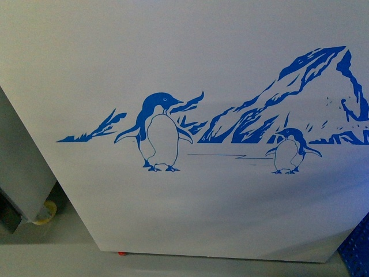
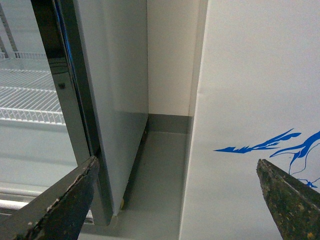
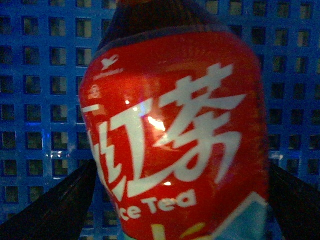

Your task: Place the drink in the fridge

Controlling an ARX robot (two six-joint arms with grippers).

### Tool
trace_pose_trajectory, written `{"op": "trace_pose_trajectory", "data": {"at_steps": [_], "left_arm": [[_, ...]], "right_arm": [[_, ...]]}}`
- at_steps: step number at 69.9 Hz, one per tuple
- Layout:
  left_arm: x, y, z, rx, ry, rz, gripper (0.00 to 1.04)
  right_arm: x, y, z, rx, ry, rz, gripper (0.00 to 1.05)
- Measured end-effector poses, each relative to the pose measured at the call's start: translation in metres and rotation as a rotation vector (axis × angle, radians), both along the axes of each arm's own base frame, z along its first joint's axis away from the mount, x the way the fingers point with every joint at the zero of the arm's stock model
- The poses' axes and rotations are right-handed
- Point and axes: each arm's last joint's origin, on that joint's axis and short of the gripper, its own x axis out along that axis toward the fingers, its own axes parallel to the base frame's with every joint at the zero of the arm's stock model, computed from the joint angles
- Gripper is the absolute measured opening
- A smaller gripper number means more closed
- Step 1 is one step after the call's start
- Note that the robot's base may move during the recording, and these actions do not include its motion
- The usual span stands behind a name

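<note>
Blue square-holed grid (image 3: 30,75) backs the glossy red-labelled drink (image 3: 175,140) pinched between dark fingers (image 3: 55,212).

Drink (image 3: 150,20), red label (image 3: 125,75): big white Chinese characters (image 3: 170,135) read 红茶. The first one wraps partly round the bottle's curve. Just beside the characters, on the side away from the bottle neck, smaller white Latin lettering (image 3: 157,206) reads "ce Tea". Its first letter is cut off at the curve; probably "Ice Tea". On the neck side of the characters is a small white logo mark (image 3: 109,62) with a line of tiny print under it, too small to read. Fridge (image 1: 230,69) front: blue printed picture (image 1: 161,133) of penguins and mountains, graphic only.
</note>
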Motion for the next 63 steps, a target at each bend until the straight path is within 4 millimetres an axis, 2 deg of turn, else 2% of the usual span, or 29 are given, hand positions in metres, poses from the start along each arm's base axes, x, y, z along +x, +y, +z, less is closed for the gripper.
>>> {"op": "trace_pose_trajectory", "data": {"at_steps": [7,22,30,37,43,53,63], "left_arm": [[0.000,0.000,0.000,0.000,0.000,0.000,0.97],[0.000,0.000,0.000,0.000,0.000,0.000,0.97],[0.000,0.000,0.000,0.000,0.000,0.000,0.97],[0.000,0.000,0.000,0.000,0.000,0.000,0.97],[0.000,0.000,0.000,0.000,0.000,0.000,0.97],[0.000,0.000,0.000,0.000,0.000,0.000,0.97],[0.000,0.000,0.000,0.000,0.000,0.000,0.97]], "right_arm": [[-0.001,0.001,-0.002,0.000,0.011,-0.005,0.77],[-0.002,0.002,-0.002,-0.008,0.019,-0.012,0.50],[-0.003,0.002,0.001,-0.013,0.014,-0.018,0.40],[-0.005,0.004,0.013,-0.006,0.007,-0.030,0.38],[-0.006,0.005,0.031,0.005,-0.026,-0.043,0.38],[-0.002,0.002,0.079,-0.007,-0.141,-0.057,0.38],[-0.001,0.000,0.156,-0.043,-0.309,-0.083,0.38]]}}
